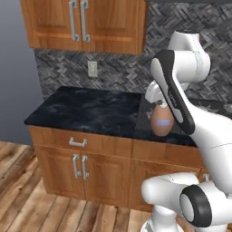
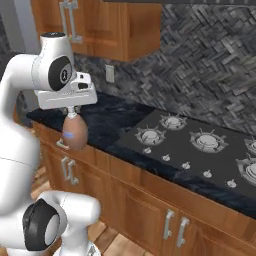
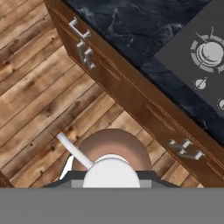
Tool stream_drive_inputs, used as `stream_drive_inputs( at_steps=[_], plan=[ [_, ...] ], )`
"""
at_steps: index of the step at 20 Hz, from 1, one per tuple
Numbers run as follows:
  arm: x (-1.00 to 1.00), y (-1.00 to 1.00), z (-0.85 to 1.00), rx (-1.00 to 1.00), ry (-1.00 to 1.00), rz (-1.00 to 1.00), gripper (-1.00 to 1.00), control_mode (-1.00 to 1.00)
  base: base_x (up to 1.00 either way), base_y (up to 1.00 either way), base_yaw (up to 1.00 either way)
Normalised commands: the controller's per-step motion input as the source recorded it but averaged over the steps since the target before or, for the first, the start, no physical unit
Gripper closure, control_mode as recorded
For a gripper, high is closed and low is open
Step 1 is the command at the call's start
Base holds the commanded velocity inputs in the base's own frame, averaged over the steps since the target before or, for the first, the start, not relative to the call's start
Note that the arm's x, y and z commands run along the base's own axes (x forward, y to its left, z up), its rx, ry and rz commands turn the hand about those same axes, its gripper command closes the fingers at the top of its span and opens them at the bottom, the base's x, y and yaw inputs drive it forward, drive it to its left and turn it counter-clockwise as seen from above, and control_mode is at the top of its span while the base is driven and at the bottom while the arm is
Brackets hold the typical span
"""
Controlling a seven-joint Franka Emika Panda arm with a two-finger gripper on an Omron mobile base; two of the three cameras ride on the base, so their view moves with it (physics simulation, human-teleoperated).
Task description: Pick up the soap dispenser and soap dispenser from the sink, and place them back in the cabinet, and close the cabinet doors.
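One peach-orange, egg-shaped soap dispenser point(image 1: 162, 120) hangs from your two-finger gripper point(image 2: 73, 112), clamped at its white pump top; the jaws stand narrow, closed on the pump neck. In the right base view the bottle point(image 2: 75, 134) hangs upright below the hand, level with the front edge of the black marbled stone countertop point(image 2: 107, 120) and clear of it. From the hand camera you look straight down on the white pump head point(image 3: 111, 172) and the bottle's rounded shoulder, its thin spout pointing up-left, with the wooden plank floor point(image 3: 35, 109) beneath. Left base view: the arm's forearm hides part of the bottle (the grip itself is blocked there). The brown wooden upper cabinet point(image 1: 108, 27) with two panel doors and grey bar handles point(image 1: 72, 20) sits closed above the counter. A black gas cooktop point(image 2: 200, 145) lies to the right.
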Motion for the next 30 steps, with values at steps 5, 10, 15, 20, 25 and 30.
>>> stream_drive_inputs(
  at_steps=[5,10,15,20,25,30],
  plan=[
    [0.00,0.00,0.00,0.00,0.00,0.00,1.00,1.00,0.03,0.00,-0.63],
    [0.00,0.00,0.00,0.00,0.00,0.00,1.00,1.00,0.05,0.00,-0.58],
    [0.00,0.00,0.00,0.00,0.00,0.00,1.00,1.00,0.11,-0.03,-0.45],
    [0.00,0.00,0.00,0.00,0.00,0.00,1.00,1.00,0.20,-0.21,-0.17],
    [0.00,0.00,0.00,0.00,0.00,0.00,1.00,1.00,0.12,-0.31,-0.13],
    [0.00,0.00,0.00,0.00,0.00,0.00,1.00,1.00,0.05,-0.48,0.00]
  ],
)
